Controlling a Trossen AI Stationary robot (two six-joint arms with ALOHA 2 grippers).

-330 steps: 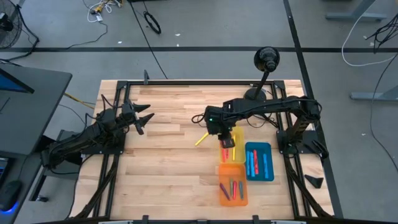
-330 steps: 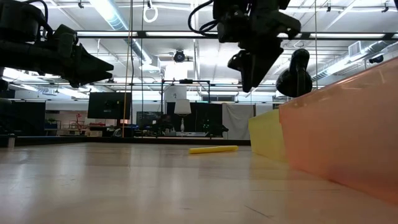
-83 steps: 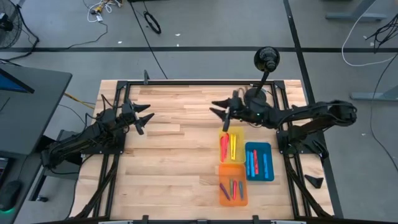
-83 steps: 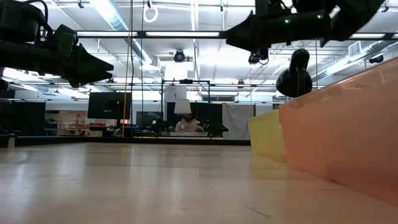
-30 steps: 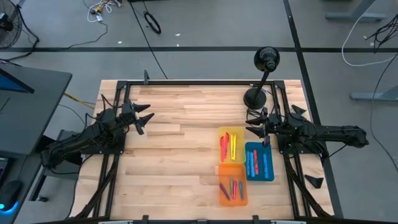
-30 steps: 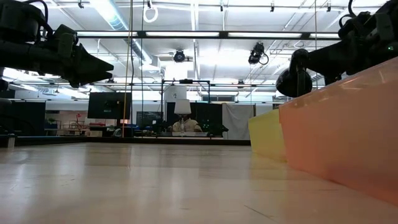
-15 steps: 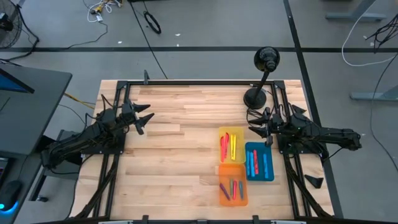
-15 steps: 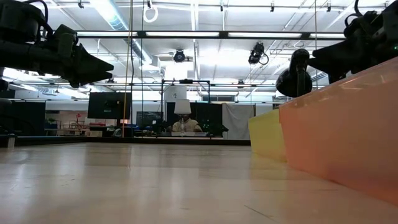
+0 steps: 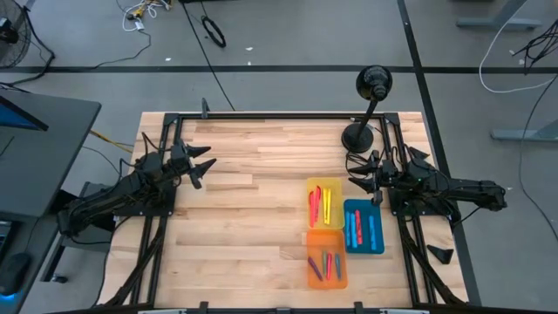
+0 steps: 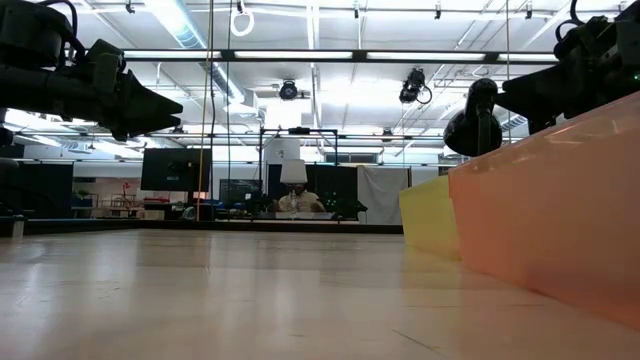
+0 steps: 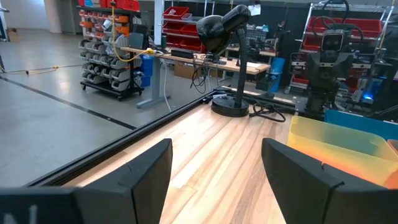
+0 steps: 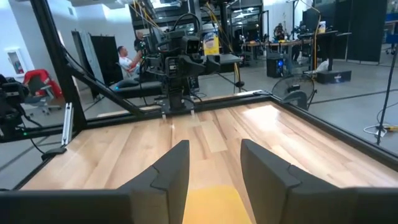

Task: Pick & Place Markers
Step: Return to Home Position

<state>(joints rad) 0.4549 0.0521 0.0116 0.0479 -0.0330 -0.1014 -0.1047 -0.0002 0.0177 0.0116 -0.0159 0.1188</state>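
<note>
The markers (image 9: 320, 206) all lie inside three trays set close together on the right half of the table (image 9: 244, 218); none lies on the bare wood.
- Yellow tray (image 9: 324, 182): red or pink markers along one side, two yellow ones beside them.
- Orange tray (image 9: 326, 234), touching the near end of the yellow tray: a mixed set that includes purple, green and red.
- Blue tray (image 9: 364, 204), just beside the yellow tray on its right: blue markers and a red one.

Right gripper (image 9: 356, 179): above the table just right of the yellow tray and just beyond the far end of the blue tray, pointing left. The arm is folded low over its base at the right edge. Jaws apart and empty; the right wrist view shows the yellow tray's end between them.

Left gripper (image 9: 206, 166): near the left edge of the table, well apart from the trays, pointing right. Jaws apart and empty.

A black desk lamp (image 9: 356, 135) stands at the far right of the table, beyond the right gripper.
</note>
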